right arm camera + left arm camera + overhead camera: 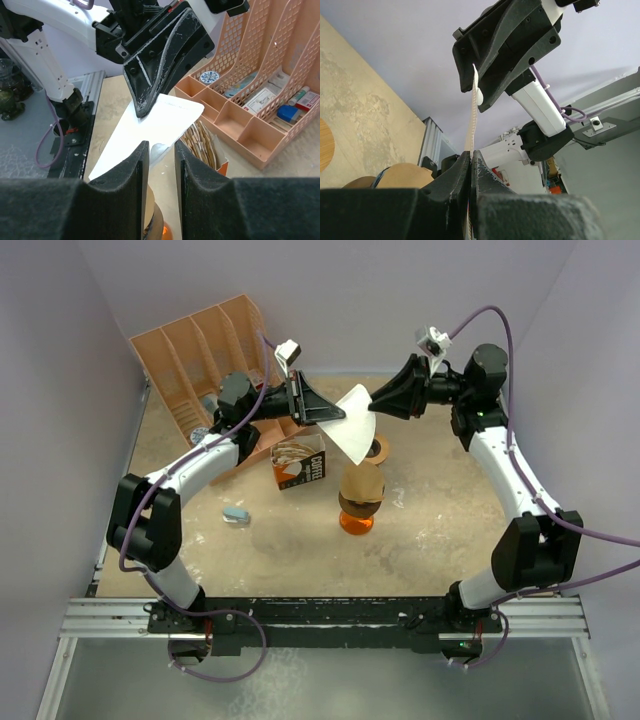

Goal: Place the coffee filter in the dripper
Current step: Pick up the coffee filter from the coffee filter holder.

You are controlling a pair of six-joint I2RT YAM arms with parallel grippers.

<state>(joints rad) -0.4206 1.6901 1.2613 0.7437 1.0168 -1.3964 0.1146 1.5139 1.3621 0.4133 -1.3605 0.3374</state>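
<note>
A white coffee filter (355,430) hangs in the air above the dripper (362,485), a tan cone standing on an orange base (357,522). My left gripper (338,417) is shut on the filter's upper left corner; in the left wrist view the filter (471,117) runs edge-on out of the closed fingers (462,165). From the right, my right gripper (373,403) reaches the filter's far edge. Its jaws (161,147) stand open with a narrow gap, and a curled bit of the filter (150,127) lies between them. The dripper (150,212) shows below.
An open box of brown filters (300,462) stands left of the dripper. A wooden ring (379,450) lies behind it. A peach desk organizer (205,350) fills the back left corner. A small blue object (236,513) lies on the table at front left.
</note>
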